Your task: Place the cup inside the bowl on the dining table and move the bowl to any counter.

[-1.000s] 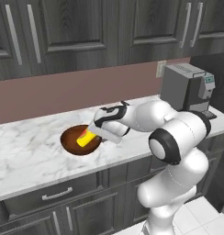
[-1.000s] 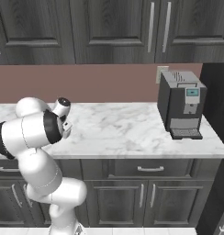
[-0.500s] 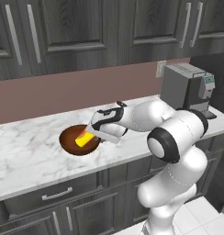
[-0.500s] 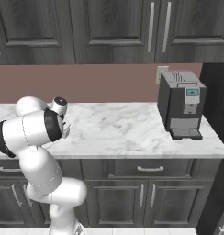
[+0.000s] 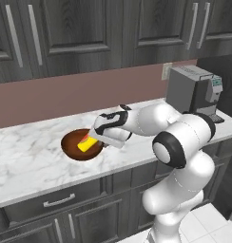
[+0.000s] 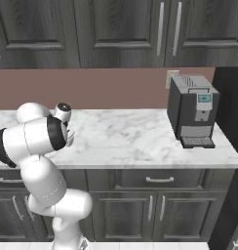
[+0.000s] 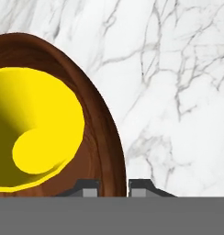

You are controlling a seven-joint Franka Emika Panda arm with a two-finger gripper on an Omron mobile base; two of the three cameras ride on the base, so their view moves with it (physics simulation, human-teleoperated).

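A: At the bowl's near rim, how is the claw (image 7: 113, 187) set?
B: It is clenched on the rim of the bowl (image 7: 102, 137), one tip inside, one outside.
A: Where is the cup (image 5: 88, 144) found?
B: It lies tipped inside the bowl, just beside the claw. The bowl rests on the counter (image 5: 37, 161), well apart from the coffee machine (image 5: 193, 91).

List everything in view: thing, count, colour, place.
bowl: 1, dark reddish-brown, on the counter, left of centre
cup: 1, yellow with a red mark, lying tilted inside the bowl
counter: 1, white marble over dark grey cabinets
coffee machine: 1, grey, right end of the counter
wall outlet: 1, pale, on the mauve backsplash
upper cabinets: dark grey, above the backsplash
arm: 1, white with dark joints
pincer: 1, closed on the bowl's rim
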